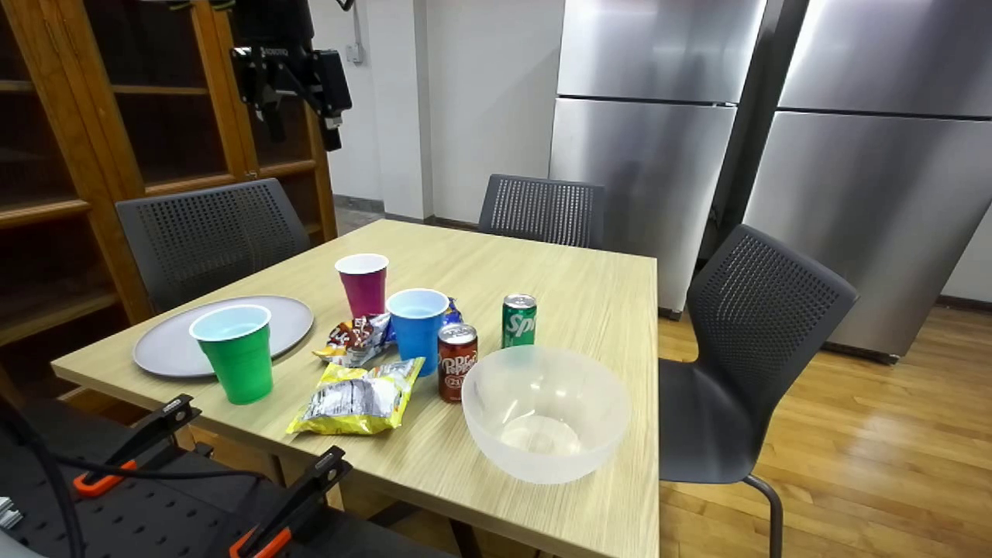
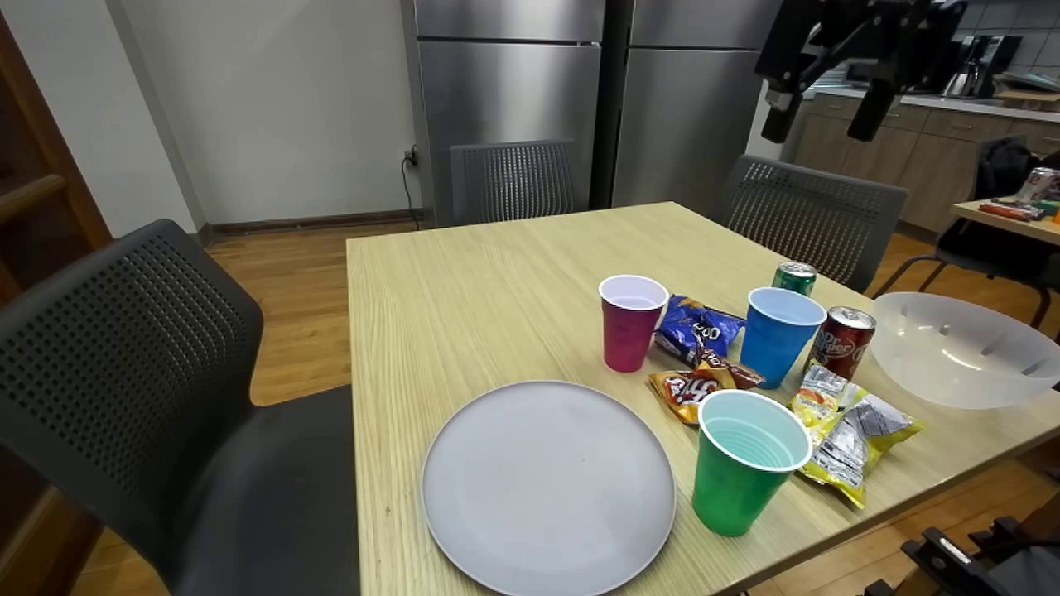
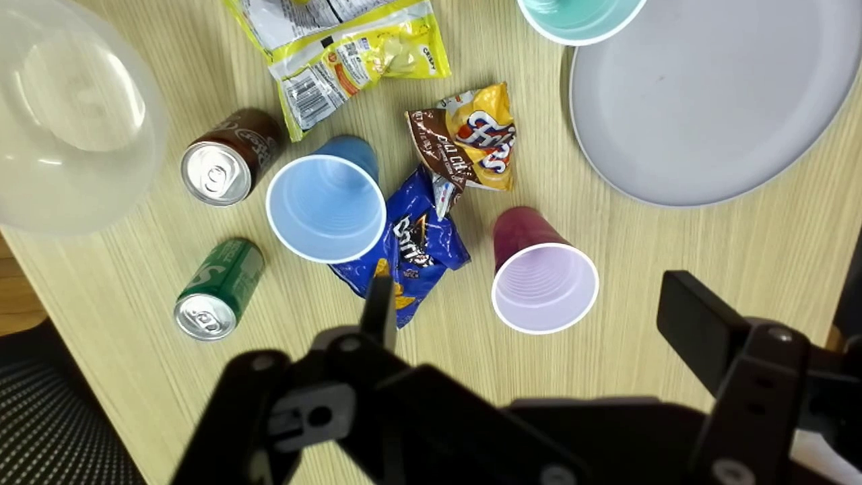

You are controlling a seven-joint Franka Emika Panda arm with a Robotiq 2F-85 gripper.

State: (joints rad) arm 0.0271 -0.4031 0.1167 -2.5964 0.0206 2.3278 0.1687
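Black fingers [image 3: 700, 330] are standing wide apart, hanging well above the table [image 2: 464, 306], near the top of the frame in both exterior views. Wrist view: one is showing just left of lower centre, the other at lower right.

Same view, just right of centre: a magenta cup [image 3: 542, 276] is standing upright on the table, sitting between the two across the frame but well below them. A blue Doritos bag [image 3: 414, 246] is lying left of that cup, one finger overlapping its lower edge in frame. A Fritos bag [image 3: 468, 141] is lying above it in frame, touching its top corner. A blue cup [image 3: 326, 202] is standing left of centre, hiding part of the Doritos bag; can't tell if they're touching.

Further left, a Dr Pepper can [image 3: 232, 158] and a Sprite can [image 3: 219, 289] are standing upright, Dr Pepper being the higher in frame. A yellow chip bag [image 3: 357, 64] is lying at top left of centre, barcode side showing.

In an exterior view, a frosted bowl [image 1: 546, 461] is sitting mouth up, lower centre, just beside the Dr Pepper can. In an exterior view, a grey plate [image 2: 551, 488] is lying flat at bottom centre, a green cup [image 2: 745, 472] standing just right of it; can't tell whether those are touching.

Background: dark chairs [image 1: 775, 310] are lining three sides, steel fridges [image 1: 643, 155] are filling the upper right, a wooden cabinet [image 1: 77, 101] is running down the left edge.
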